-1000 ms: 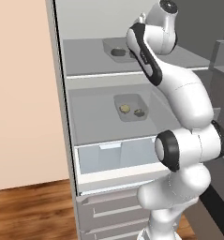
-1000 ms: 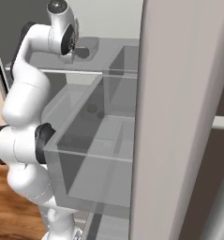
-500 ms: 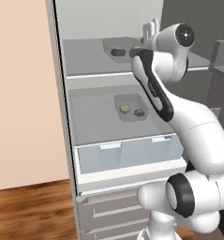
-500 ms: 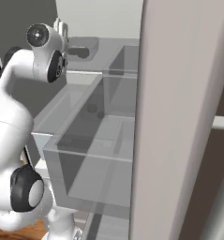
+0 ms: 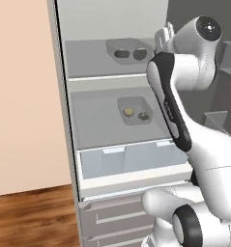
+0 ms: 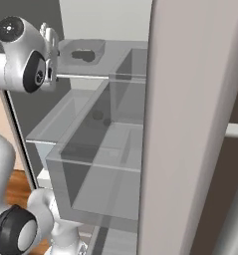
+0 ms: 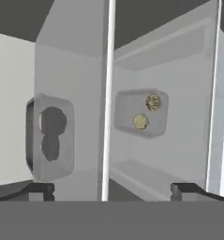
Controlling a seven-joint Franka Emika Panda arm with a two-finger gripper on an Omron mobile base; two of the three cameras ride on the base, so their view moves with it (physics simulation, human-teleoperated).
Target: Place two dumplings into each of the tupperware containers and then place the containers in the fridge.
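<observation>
Both tupperware containers inside the fridge (image 5: 64, 144): upper container (image 5: 129, 50) on the upper shelf (image 5: 88, 62), holding two dumplings in shadow (image 5: 130, 54); lower container (image 5: 136, 110) on the shelf below, holding two lit dumplings (image 5: 136, 114). Gripper (image 5: 164, 38) at upper-shelf height, just right of the upper container, apart from it. Jaws spread wide, empty; in the hand view, fingertips (image 7: 38, 190) far apart, the lower container ahead between them, the upper one ahead of the left fingertip, neither touched.
</observation>
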